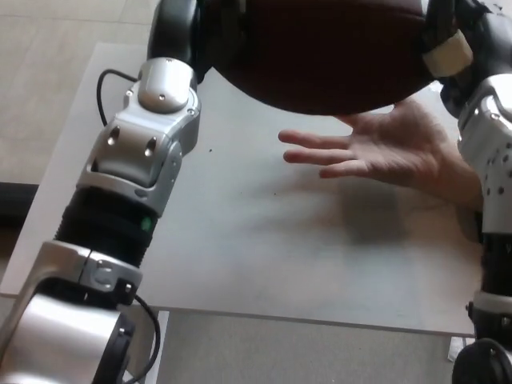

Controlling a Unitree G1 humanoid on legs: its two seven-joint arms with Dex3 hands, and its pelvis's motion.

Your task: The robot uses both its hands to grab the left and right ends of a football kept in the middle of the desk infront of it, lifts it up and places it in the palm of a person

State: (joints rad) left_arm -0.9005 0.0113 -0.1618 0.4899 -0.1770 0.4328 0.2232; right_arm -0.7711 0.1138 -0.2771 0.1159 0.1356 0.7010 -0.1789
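Nearest the camera, the robot's left arm (120,200) rises from the lower left corner, silver shells over a black ribbed sleeve, with a thin black cable looping beside its wrist. The right arm (492,160) climbs along the right edge. Between the two arms lies the pale grey desk (264,256), its front edge crossing the bottom of the view, with tiled floor showing past its left side.

Farther out, a person's hand (376,152) reaches in from the right, palm up and fingers spread toward the left arm, held above the desk top just inside the right forearm.

Directly over that palm hangs the football (320,56), dark brown, its upper part cut off by the top of the frame; whether its underside touches the palm cannot be told. The left hand (192,32) is pressed against the ball's left end and the right hand (460,40) against its right end, black fingers clamped on the leather, so the ball is carried between them, clear of the desk.
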